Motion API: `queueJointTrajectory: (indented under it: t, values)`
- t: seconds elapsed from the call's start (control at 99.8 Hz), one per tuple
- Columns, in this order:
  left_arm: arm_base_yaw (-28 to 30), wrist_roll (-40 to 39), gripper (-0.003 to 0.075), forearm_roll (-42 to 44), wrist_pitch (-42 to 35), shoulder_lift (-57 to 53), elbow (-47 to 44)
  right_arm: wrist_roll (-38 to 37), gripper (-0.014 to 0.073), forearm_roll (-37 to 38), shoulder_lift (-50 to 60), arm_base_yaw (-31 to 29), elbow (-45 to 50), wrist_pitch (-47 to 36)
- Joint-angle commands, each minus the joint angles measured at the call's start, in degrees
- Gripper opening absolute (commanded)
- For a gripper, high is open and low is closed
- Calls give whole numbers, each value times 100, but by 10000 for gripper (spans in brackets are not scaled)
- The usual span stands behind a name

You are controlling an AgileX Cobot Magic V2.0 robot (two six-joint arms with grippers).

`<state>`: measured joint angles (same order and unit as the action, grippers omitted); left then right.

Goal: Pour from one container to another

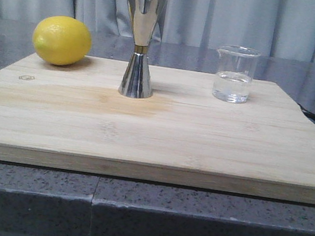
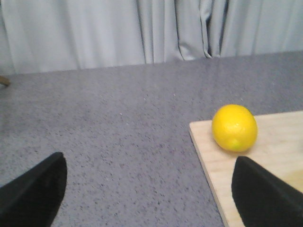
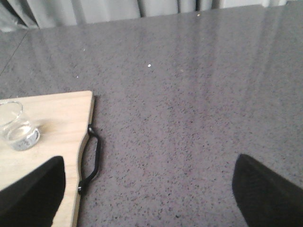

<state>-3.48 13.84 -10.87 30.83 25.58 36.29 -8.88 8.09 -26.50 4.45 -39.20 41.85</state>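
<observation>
Nothing picked up yet. Beaker [image 1: 234, 74] stands upright on the right part of the cutting board [image 1: 154, 135], some clear liquid in the bottom, lip toward the jigger side. Jigger [image 1: 140, 42] stands upright near the board's middle on its smaller cone, well apart from the beaker; lemon [image 1: 62, 40] sits at the back left corner, apart from both. No arms in the front view. Left claw [image 2: 147, 189] is wide open, holding nothing, hanging over the grey bench [image 2: 109, 123] just off the board's left edge, with the lemon beyond its right fingertip in view. Right claw [image 3: 149, 187] is also spread wide and empty, mostly over bare bench beside the board's black handle [image 3: 91, 158], the beaker off to one side near a fingertip. Risks, as I judge them: the jigger is tall, narrow-based and top-heavy, so any brush from the beaker or a finger would likely tip it. Its mouth is small, so a slightly off pour would spill onto the board. Glass is smooth, so a loose or off-centre grip could let the beaker slide or twist when tilted. The right claw needs to shift toward the beaker; coming in low risks knocking it over and losing the liquid. The lemon could roll if bumped.
</observation>
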Motion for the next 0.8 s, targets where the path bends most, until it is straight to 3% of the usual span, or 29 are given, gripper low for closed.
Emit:
queueJointTrajectory:
  t: [0.0,0.611,0.792]
  values:
    - [-42,649,638,-679,96,430,348,221,627,-21,-321,141,-333,-122]
    - [-776,7810,638,-6714,595,3553,206,603,627,-34,-1053,325,-531,-456]
    - [-864,9629,638,-8319,1327,4442,206,603,627,-34,-1053,325,-531,-513]
